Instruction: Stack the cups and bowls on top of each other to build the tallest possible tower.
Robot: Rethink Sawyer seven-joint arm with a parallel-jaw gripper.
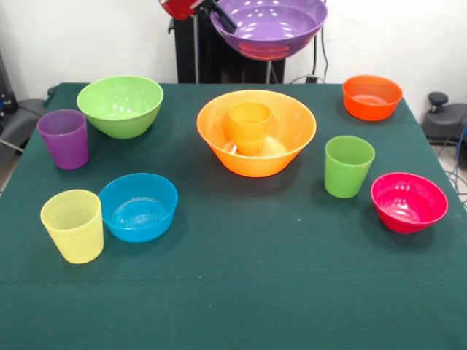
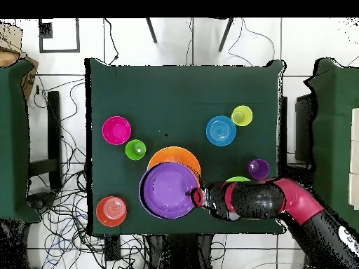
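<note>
One purple bowl (image 1: 271, 28) hangs gripped by the fingers (image 1: 219, 16) above the table (image 1: 233, 292).

cup (image 1: 249, 125) in central bowl (image 1: 256, 133), another bowl (image 1: 271, 27) seemingly above

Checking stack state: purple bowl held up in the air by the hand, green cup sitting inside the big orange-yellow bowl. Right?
Not quite. The front view shows the orange cup inside the orange-yellow bowl; the green cup stands beside it on the table. The purple bowl is indeed held aloft.

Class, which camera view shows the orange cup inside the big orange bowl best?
The front view: the orange cup stands upright inside the orange bowl. Overhead, the held purple bowl hides the cup entirely.
</note>
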